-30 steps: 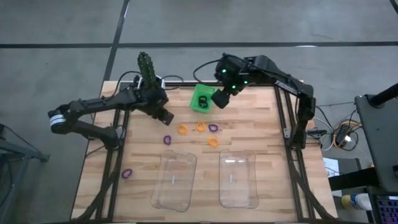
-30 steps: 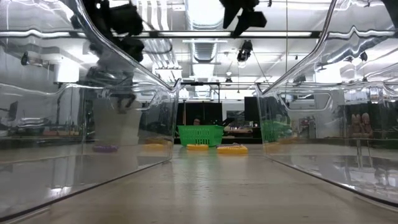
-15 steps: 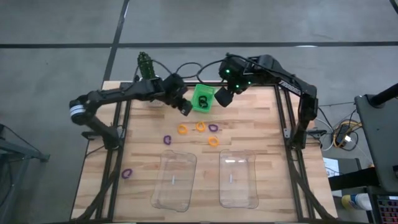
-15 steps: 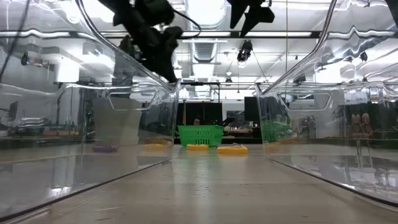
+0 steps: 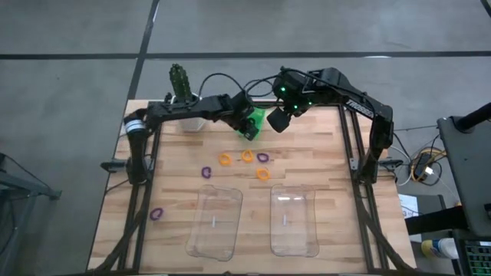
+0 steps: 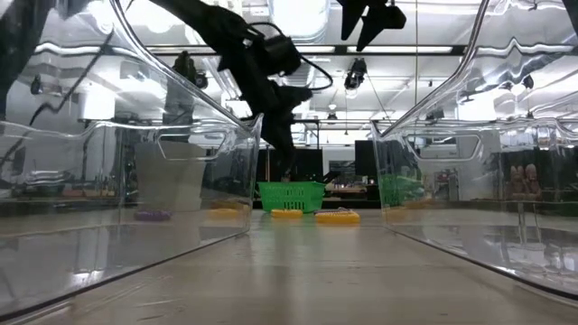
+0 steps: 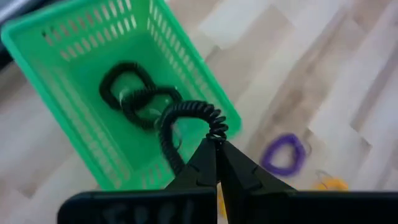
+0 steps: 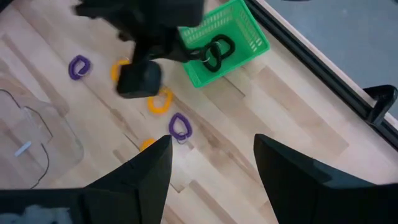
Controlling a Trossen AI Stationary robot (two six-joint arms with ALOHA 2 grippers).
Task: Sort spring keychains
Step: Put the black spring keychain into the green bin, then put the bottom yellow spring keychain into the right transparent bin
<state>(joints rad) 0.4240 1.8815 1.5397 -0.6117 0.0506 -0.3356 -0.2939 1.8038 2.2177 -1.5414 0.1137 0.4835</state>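
I'm holding a black coiled keychain (image 7: 186,121) clenched in the left gripper (image 7: 216,144) over the green slatted basket (image 7: 74,56) | right gripper (image 8: 211,163) hanging released nearby | basket apparently holding two more black loops.

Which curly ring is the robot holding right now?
The black spring keychain, pinched by the left gripper above the green basket. Two other black ones lie loose inside it.

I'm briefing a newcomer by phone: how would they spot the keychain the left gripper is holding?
Find the small green plastic basket at the wooden table's far edge. Right above it, the left gripper is shut on a black coiled spring keychain. Two other black coiled keychains lie inside the basket; this one alone hangs pinched between the fingertips.
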